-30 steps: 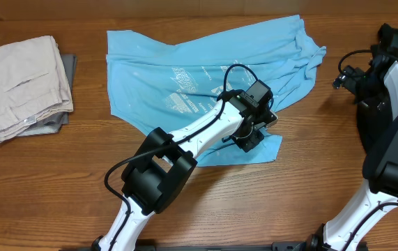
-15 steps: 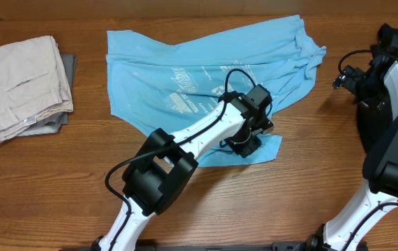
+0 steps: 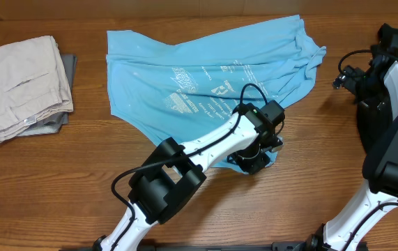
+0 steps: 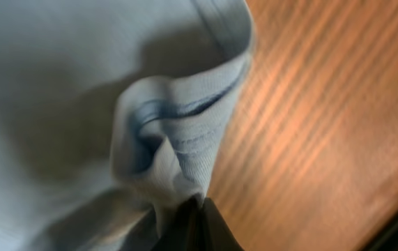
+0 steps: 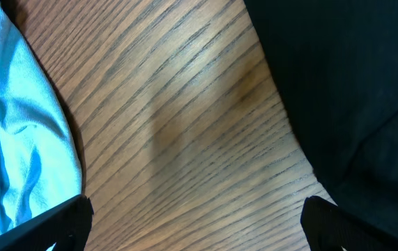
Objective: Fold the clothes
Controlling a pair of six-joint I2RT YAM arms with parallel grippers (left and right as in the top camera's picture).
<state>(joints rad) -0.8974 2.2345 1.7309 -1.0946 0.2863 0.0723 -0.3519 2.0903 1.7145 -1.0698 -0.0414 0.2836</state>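
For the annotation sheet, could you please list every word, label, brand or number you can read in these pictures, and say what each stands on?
On the light blue T-shirt, overhead view: several blocks of white lettering, too small and blurred to read.
On the beige trousers: no text visible.
Left and right wrist views: only cloth and wood grain, no text.
Nothing here is legible enough to quote.

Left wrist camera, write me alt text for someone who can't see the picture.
The left gripper, jaws shut, pinches a bunched, hemmed edge of the light blue T-shirt, seen very close up. The wooden table fills the right side of the view.
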